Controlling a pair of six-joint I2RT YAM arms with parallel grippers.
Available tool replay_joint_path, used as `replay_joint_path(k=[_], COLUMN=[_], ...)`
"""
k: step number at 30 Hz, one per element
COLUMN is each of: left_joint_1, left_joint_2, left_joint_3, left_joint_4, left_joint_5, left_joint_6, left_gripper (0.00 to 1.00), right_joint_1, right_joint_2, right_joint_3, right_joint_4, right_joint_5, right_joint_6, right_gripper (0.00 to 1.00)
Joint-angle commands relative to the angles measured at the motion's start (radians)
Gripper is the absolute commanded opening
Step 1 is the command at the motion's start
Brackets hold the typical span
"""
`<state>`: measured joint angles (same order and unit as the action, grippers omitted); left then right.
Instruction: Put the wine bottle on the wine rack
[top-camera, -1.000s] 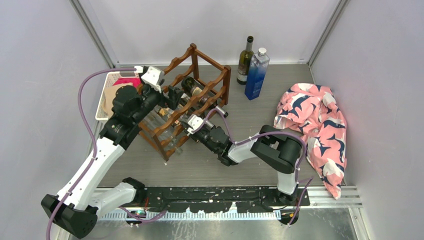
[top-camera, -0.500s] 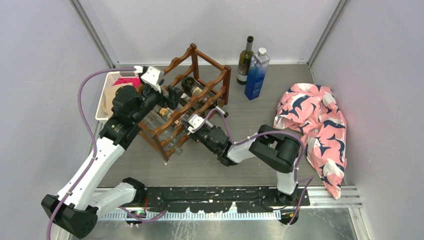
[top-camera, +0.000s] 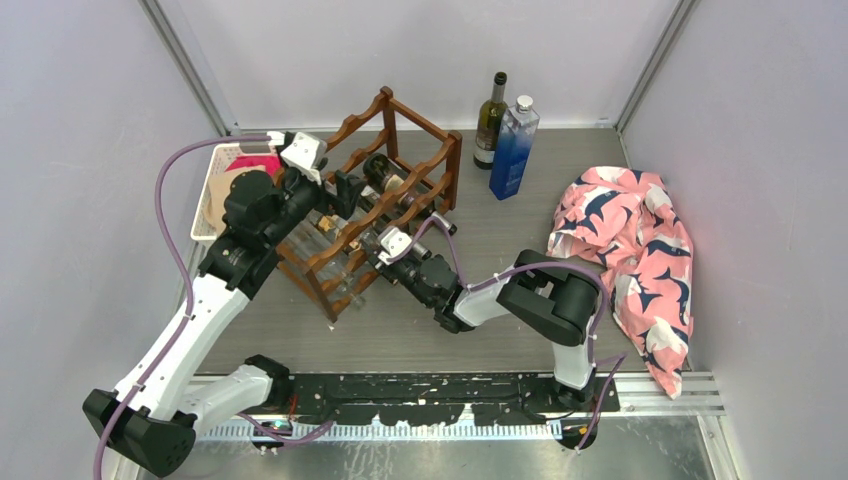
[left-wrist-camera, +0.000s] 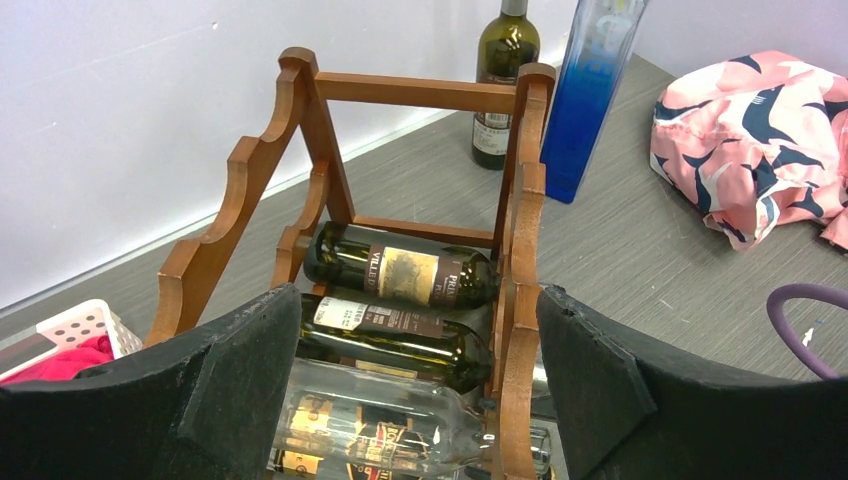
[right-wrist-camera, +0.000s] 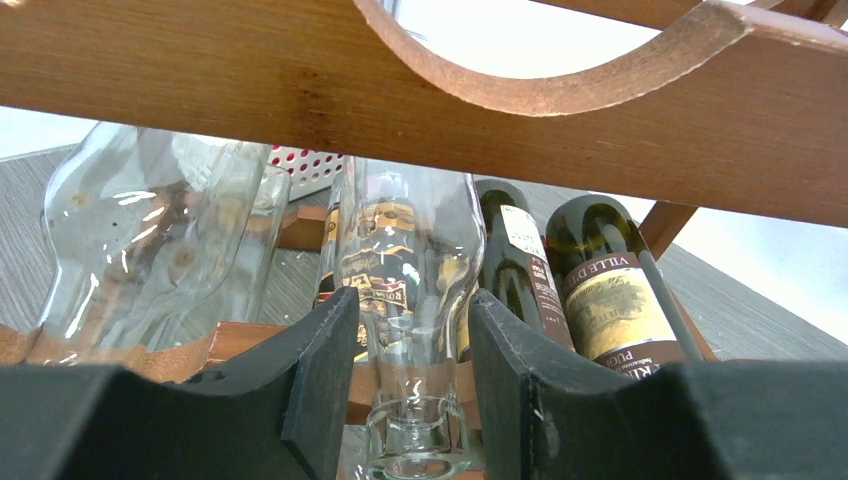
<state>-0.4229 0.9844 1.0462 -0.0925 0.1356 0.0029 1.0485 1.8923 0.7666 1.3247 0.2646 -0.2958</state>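
The wine rack (top-camera: 415, 125), dark reddish-brown wood, stands at the table's middle left. A clear glass wine bottle (right-wrist-camera: 410, 250) with a gold-and-black label lies on its side on the rack's rails (right-wrist-camera: 300, 90). My right gripper (right-wrist-camera: 412, 310) sits at the rack's near side (top-camera: 378, 243). Its jaws stand slightly apart on either side of the bottle's neck, with thin gaps. My left gripper (left-wrist-camera: 418, 300) hovers wide open over the rack's top (left-wrist-camera: 420, 92), holding nothing. From there the clear bottle (left-wrist-camera: 380, 420) shows below two dark ones.
Two dark green bottles (left-wrist-camera: 400, 275) lie in the rack beside the clear one, and another clear bottle (right-wrist-camera: 150, 240) lies to its left. A dark bottle (top-camera: 490, 120) and a blue bottle (top-camera: 514, 148) stand at the back. Pink patterned cloth (top-camera: 625, 235) lies right. A white basket (top-camera: 225, 185) sits left.
My right gripper's jaws have parted a little from the clear bottle's neck. Both arms have hardly moved.
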Motion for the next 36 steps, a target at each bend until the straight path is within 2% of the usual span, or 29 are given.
replay_joint_path(k=[1, 12, 36], left_joint_1=[0.009, 0.016, 0.018], left_joint_2=[-0.008, -0.009, 0.002], left_joint_3=[0.002, 0.001, 0.000], left_joint_4=[0.079, 0.082, 0.081], left_joint_5=[0.014, 0.021, 0.021], left_joint_6=[-0.024, -0.029, -0.030], left_gripper=[0.86, 0.86, 0.86], right_joint_1=[0.008, 0.014, 0.031], right_joint_2=[-0.008, -0.071, -0.290], right_joint_3=[0.028, -0.027, -0.217], right_joint_4=[0.107, 0.108, 0.056], right_joint_5=[0.019, 0.010, -0.044], right_joint_6=[0.018, 0.012, -0.003], right_gripper=[0.51, 0.62, 0.65])
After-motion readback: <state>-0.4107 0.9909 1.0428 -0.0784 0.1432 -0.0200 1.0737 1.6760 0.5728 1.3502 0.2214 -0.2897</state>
